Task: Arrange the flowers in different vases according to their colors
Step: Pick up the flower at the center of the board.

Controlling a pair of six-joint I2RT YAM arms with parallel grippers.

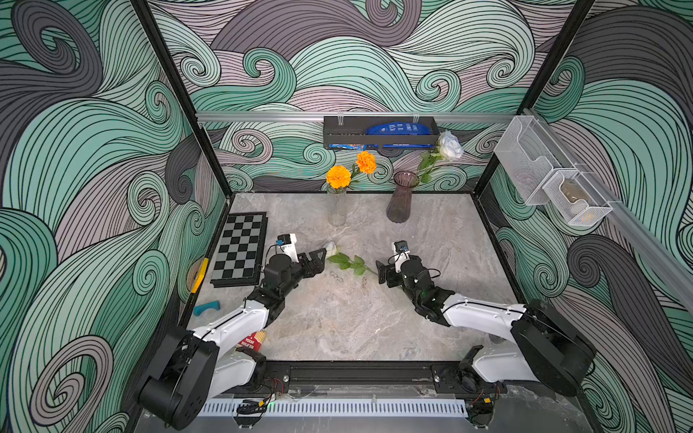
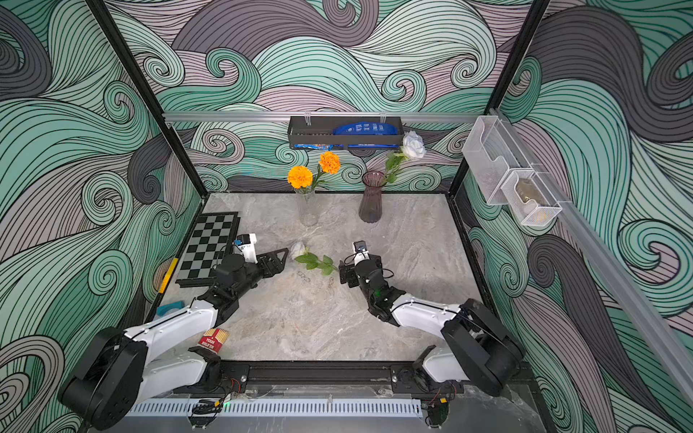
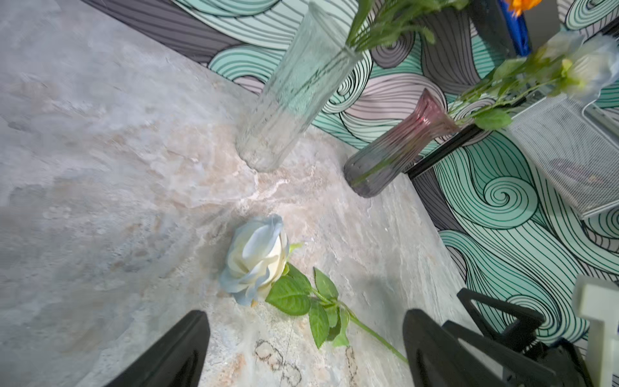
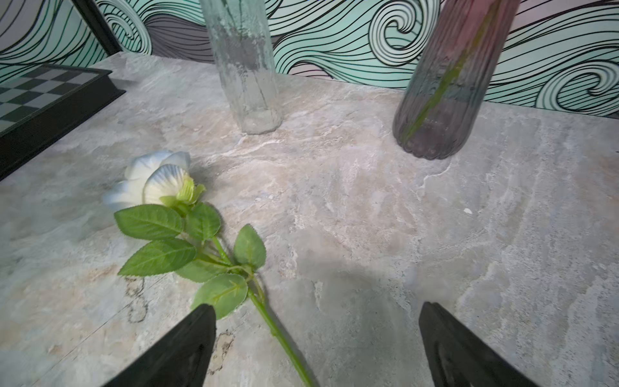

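We find the colour sorting well along: the two ruffled orange marigold-like flowers (image 1: 338, 177) stand together in the tall clear glass cylinder vase (image 1: 336, 208). One white rose with green leaves (image 1: 449, 147) leans out of the smoky purple ribbed vase with the flared rim (image 1: 399, 202). Both vases are upright near the back of the grey marbled tabletop (image 1: 431, 300). What we have left to place is a second white long-stemmed rose (image 1: 350, 262), lying flat on the table between the arms, bloom toward the left gripper (image 3: 304, 315) and stem end toward the right gripper (image 4: 318, 305). Both grippers hover well above the table with jaws spread wide and nothing clamped. In the right wrist view the stem runs in between the right jaws, which we judge sets up a pinch on the bare stem, sparing bloom and leaves. By colour, it belongs in the purple vase.
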